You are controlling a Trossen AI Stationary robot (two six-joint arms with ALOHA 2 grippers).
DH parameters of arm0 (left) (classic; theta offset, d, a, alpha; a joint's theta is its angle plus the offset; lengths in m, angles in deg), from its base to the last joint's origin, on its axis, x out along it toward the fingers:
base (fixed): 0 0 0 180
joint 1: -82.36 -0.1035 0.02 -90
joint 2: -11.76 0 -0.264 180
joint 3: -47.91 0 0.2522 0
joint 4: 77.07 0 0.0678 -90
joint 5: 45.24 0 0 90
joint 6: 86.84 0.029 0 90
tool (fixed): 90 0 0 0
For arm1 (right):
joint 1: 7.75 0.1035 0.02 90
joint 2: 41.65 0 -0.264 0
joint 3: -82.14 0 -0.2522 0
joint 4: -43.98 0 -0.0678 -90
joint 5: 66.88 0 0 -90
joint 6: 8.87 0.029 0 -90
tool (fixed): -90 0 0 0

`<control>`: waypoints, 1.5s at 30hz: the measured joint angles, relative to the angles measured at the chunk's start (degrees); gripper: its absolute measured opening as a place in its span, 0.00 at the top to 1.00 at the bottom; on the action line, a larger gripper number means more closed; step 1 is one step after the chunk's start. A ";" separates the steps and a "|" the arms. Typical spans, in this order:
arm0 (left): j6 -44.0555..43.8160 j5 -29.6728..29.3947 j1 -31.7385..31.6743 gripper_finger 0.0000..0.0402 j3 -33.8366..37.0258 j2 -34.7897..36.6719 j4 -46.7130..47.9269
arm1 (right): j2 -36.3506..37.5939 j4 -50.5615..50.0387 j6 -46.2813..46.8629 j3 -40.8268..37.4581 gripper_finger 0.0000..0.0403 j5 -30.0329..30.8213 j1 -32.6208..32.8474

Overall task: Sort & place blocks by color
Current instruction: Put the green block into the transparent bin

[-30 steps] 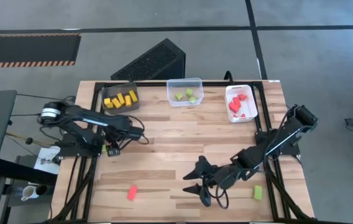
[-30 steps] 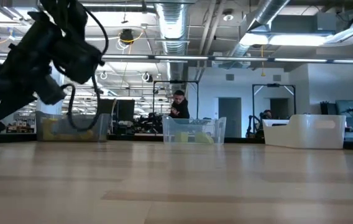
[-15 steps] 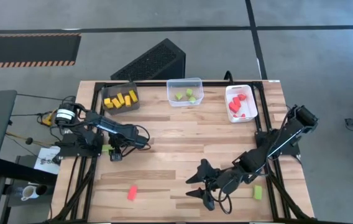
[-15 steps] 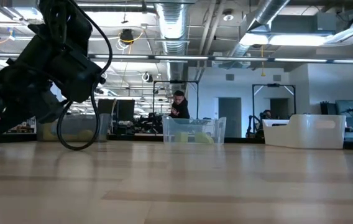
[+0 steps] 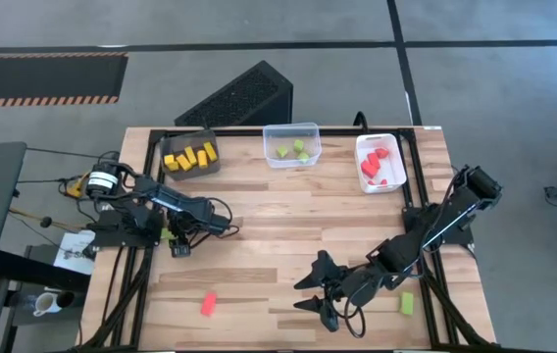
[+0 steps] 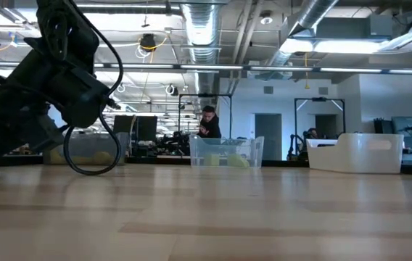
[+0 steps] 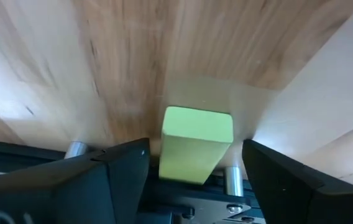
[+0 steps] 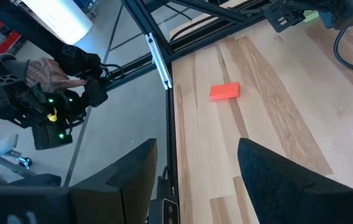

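Observation:
A light green block (image 7: 196, 144) lies flat on the wooden table by its left edge (image 5: 167, 234). My left gripper (image 7: 196, 163) is open and low over it, one finger on each side, with a small gap on both sides. A red block (image 5: 208, 303) lies near the front left and shows in the right wrist view (image 8: 224, 91). Another green block (image 5: 407, 303) lies at the front right. My right gripper (image 5: 310, 290) hangs open above the table's near middle, holding nothing.
Along the far edge stand a dark brown bin (image 5: 190, 157) with yellow blocks, a clear bin (image 5: 291, 144) with green ones and a white bin (image 5: 379, 162) with red ones. A person (image 6: 208, 123) stands beyond the table. A hand (image 8: 43, 73) shows off the table's left side.
My left gripper has come down toward the table at the left edge and now straddles the green block, which has not moved. Its fingers have stayed open.

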 joint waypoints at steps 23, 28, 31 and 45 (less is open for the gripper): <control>1.49 -9.29 1.77 0.72 -17.19 0.17 -3.71 | 1.10 -5.02 1.33 0.00 0.39 -0.38 0.16; 3.30 -15.20 1.29 0.76 -28.45 0.22 -10.22 | 1.97 -5.79 2.43 0.01 0.39 -0.35 0.51; 5.74 -16.02 0.01 0.76 -33.73 0.22 -18.23 | 2.02 -5.91 2.62 0.00 0.39 -0.23 0.80; 2.42 -16.16 -18.65 0.74 -37.41 -4.21 -56.97 | 2.05 -5.95 5.56 0.00 0.39 3.01 3.73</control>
